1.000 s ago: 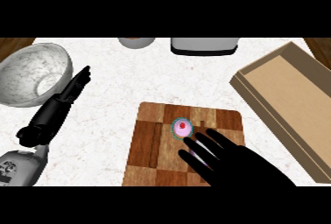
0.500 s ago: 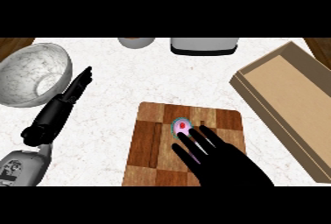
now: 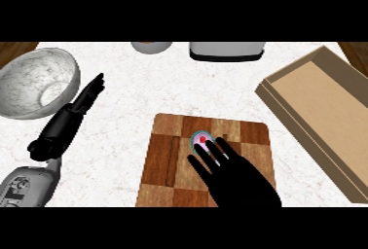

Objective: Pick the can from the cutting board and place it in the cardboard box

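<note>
right hand (image 3: 233, 177) hovers released, fingers spread over the can (image 3: 201, 140). biggest first: white surface (image 3: 187, 82), cardboard box (image 3: 323, 112) at right, cutting board (image 3: 173, 160), can upright on it. best play: drop lower, wrap around its sides. left hand (image 3: 72, 119) rests open.

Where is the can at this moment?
In the head view the can stands on the upper middle of the cutting board, just beyond the right hand's fingertips, left of the cardboard box.
</note>
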Motion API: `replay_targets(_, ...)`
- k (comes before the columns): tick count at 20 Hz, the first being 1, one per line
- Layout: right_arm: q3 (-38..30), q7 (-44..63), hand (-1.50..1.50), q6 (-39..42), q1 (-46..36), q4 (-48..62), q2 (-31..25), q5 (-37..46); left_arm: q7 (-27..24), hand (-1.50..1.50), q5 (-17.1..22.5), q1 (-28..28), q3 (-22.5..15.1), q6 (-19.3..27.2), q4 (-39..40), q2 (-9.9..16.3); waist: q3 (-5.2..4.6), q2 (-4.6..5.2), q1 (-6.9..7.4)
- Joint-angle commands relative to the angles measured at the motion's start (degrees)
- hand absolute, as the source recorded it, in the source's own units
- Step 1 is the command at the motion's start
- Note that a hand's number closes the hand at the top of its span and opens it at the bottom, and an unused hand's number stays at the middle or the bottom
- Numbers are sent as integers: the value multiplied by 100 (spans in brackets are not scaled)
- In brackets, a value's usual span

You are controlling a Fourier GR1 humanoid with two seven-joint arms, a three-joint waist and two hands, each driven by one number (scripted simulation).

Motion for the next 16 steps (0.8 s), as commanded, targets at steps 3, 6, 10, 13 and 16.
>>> replay_targets(3, -81, -661, -150, -507, 61, 902, 169, 565, 461, 0, 84, 55, 289, -344, -526, 97, 1, 0, 24)
replay_targets(6, -333, -1122, -150, -311, 307, 580, -97, 560, 36, 0, -97, 115, 439, -423, -183, 8, 0, -1, -2)
replay_targets(10, -530, -1290, -150, -80, 329, 697, 112, 637, -154, 0, -280, -7, 525, -510, 176, -117, -1, 2, -11)
replay_targets(13, -413, -1215, -150, -190, 454, 846, 304, 1005, 408, 0, -331, -140, 396, -407, -278, -398, 0, -2, -15)
replay_targets(16, -591, -1605, -150, -505, 461, 1115, 59, 1295, 109, 0, -427, -177, 508, -484, 98, -435, -1, 2, -13)
